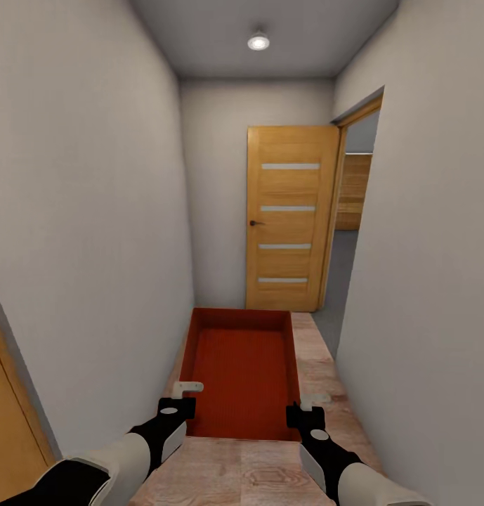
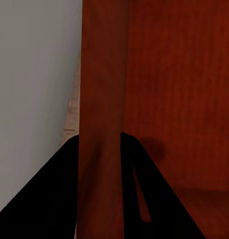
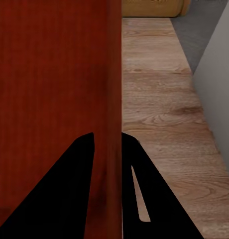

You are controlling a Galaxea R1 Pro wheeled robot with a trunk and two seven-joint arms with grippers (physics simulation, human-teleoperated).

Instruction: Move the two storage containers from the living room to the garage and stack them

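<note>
While we roll down a narrow hallway in the head view, we carry a red-orange storage container (image 1: 243, 372) out in front of us, its open top facing up and its long sides running away from us. Our left end effector (image 1: 180, 398) clamps the container's left wall near the close corner, and our right end effector (image 1: 306, 407) clamps the right wall at the matching spot, so the box hangs between the two arms above the wood plank floor (image 1: 234, 471). Ahead stands an open wooden door (image 1: 291, 218) with a doorway beside it on the right, where grey flooring begins; pale walls close in on both sides.

Through the left wrist view, we see the container's wall (image 2: 102, 124) running up between the two dark fingers (image 2: 50, 199), one finger outside and one inside the box, closed tight on it. A pale wall (image 2: 35, 89) lies beyond.

Through the right wrist view, the container's other wall (image 3: 110, 99) sits pinched between the fingers (image 3: 159, 199) likewise, with the box interior to one side and floor planks to the other.
</note>
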